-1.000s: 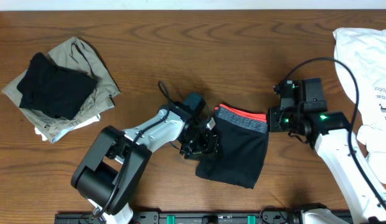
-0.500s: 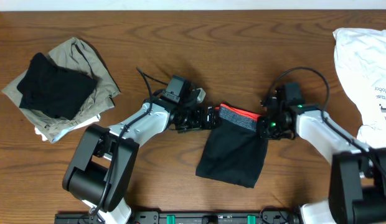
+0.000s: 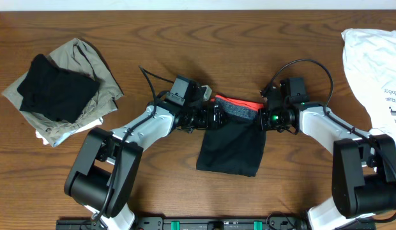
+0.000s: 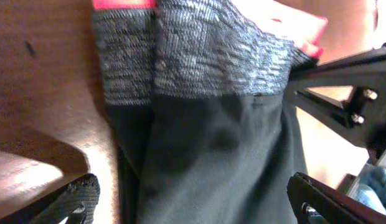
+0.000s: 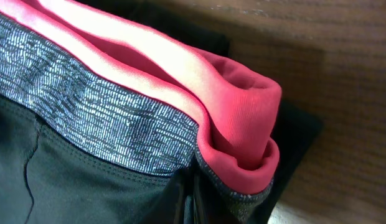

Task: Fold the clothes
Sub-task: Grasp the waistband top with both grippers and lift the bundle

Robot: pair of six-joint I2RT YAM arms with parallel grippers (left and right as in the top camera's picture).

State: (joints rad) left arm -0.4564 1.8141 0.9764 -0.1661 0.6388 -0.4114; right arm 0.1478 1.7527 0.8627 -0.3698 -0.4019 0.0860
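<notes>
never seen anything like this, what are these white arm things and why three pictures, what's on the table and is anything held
These are two robot arms at a table, each ending in a two-finger tool. One picture looks down from above; the other two come from cameras on each arm's wrist, so they show cloth up close. Between the arms lie folded black shorts with a grey and red waistband. The right tool is shut on the waistband's corner; the left tool stands open at the other end. To the left is a pile of folded clothes, to the right a white garment.
</notes>
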